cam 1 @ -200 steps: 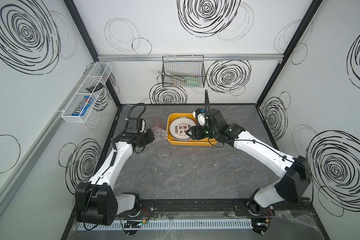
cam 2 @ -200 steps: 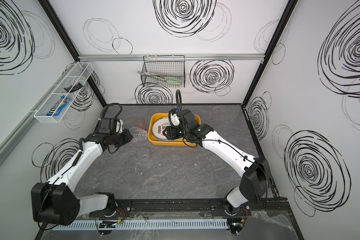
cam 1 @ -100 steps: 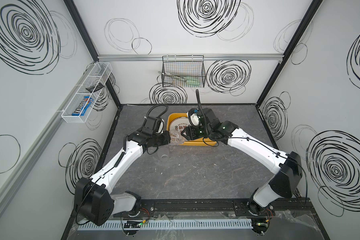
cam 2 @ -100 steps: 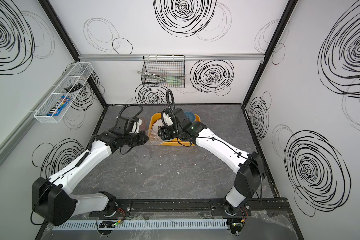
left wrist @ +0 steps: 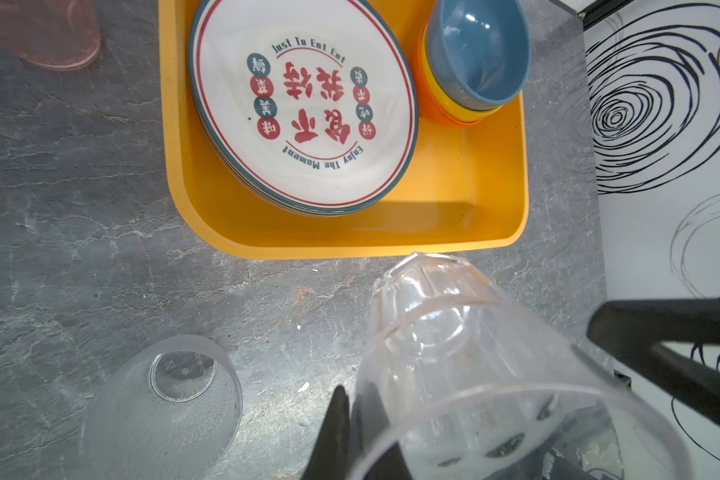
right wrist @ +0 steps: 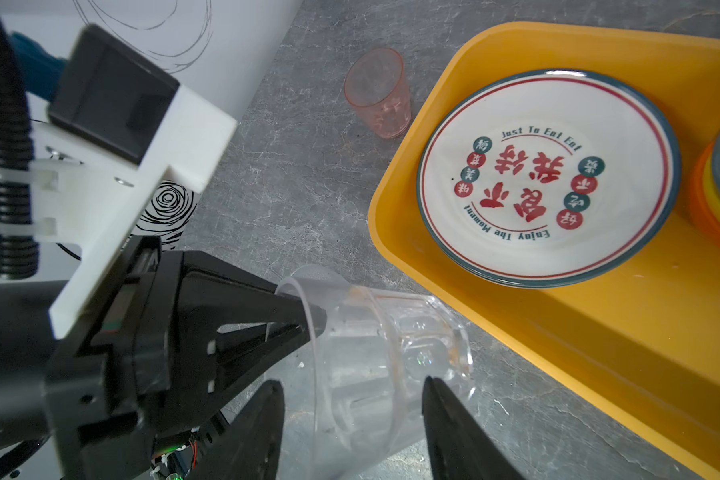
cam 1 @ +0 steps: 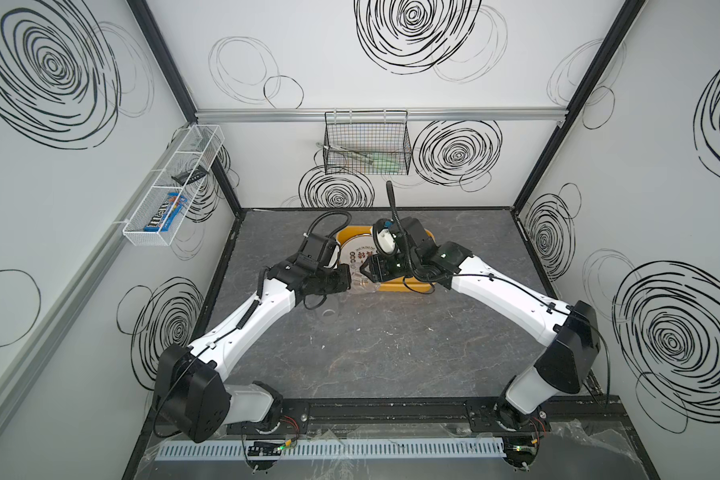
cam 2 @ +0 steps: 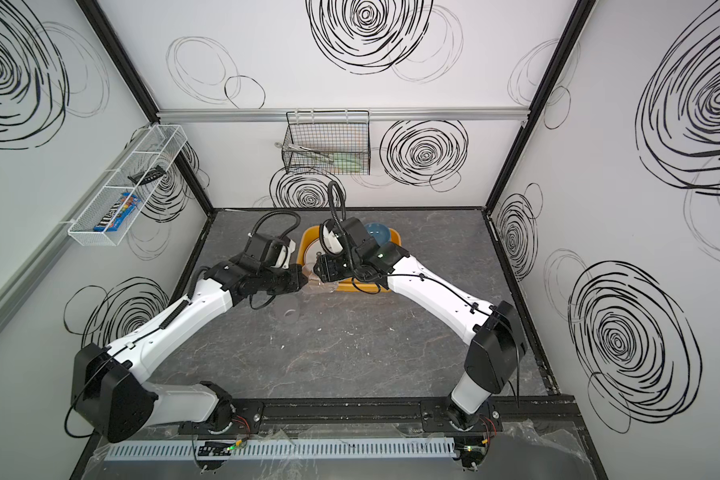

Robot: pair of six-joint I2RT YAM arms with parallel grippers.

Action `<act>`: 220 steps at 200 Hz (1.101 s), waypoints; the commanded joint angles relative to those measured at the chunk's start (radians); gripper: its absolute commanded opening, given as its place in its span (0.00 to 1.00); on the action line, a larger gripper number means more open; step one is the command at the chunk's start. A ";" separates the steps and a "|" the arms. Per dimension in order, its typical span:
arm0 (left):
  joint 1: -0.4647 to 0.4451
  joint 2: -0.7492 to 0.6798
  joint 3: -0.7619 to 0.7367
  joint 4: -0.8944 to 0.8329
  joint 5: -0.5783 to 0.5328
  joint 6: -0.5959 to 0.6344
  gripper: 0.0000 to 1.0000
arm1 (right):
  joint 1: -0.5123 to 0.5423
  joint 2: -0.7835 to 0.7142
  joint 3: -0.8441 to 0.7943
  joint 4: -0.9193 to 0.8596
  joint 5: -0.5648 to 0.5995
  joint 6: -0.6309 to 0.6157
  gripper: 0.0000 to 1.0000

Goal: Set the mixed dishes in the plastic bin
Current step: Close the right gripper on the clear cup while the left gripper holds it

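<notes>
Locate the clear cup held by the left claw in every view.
In a top view: clear cup by the yellow bin's near-left corner.
In a top view: same spot.
Left wrist: foreground, beside the bin.
Right wrist: foreground, beside the bin.
Shared landmark: the bin.

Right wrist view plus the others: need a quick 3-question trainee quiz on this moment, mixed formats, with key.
1. True or false: the pinkish cup is inside the plastic bin.
2. Which bowl tops the bowl stack in the bin? A orange, B yellow, C blue.
3. Fill in: the ___ gripper pinches the rim of the clear cup.
Key: 1. False, it sits on the table beside the bin. 2. C. 3. left; the left gripper is shut on the rim.
</notes>
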 commanded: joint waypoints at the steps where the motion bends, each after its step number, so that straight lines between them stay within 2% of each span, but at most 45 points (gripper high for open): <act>1: -0.008 0.004 0.047 0.040 -0.008 -0.009 0.07 | 0.008 0.020 0.029 -0.032 0.011 0.005 0.55; 39: -0.011 0.001 0.060 0.035 -0.008 -0.010 0.10 | 0.007 0.029 0.032 -0.046 0.052 0.005 0.44; 84: -0.013 -0.010 0.076 0.034 0.000 -0.020 0.14 | 0.000 0.029 0.026 -0.062 0.116 0.005 0.23; 122: -0.017 -0.021 0.075 0.049 0.037 -0.039 0.18 | -0.005 0.017 0.014 -0.064 0.171 0.005 0.09; 164: -0.017 -0.046 0.067 0.068 0.066 -0.062 0.26 | -0.026 -0.007 -0.012 -0.060 0.216 -0.002 0.04; 179: -0.017 -0.050 0.066 0.071 0.071 -0.068 0.32 | -0.035 -0.011 -0.015 -0.063 0.227 -0.005 0.03; 220: -0.018 -0.063 0.060 0.075 0.081 -0.072 0.39 | -0.064 -0.026 -0.023 -0.072 0.255 -0.015 0.00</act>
